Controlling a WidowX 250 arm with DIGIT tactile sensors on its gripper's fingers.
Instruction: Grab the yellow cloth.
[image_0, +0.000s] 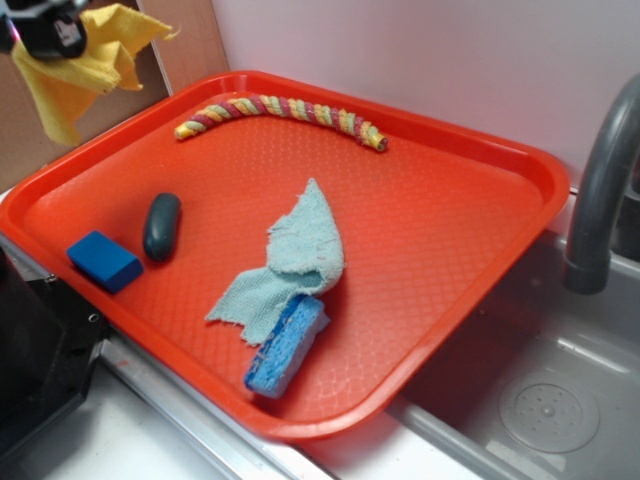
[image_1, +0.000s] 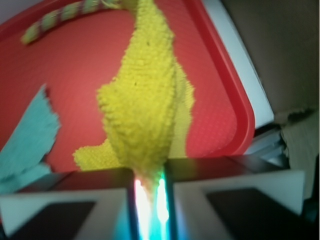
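right now my gripper sits high above the tray's far left corner, jaws pinched tight on the yellow cloth. i see the cloth dangling clear of the tray, long axis near vertical, its lower tip pointing down and one corner sticking out sideways. below lie the braided rope and teal cloth.
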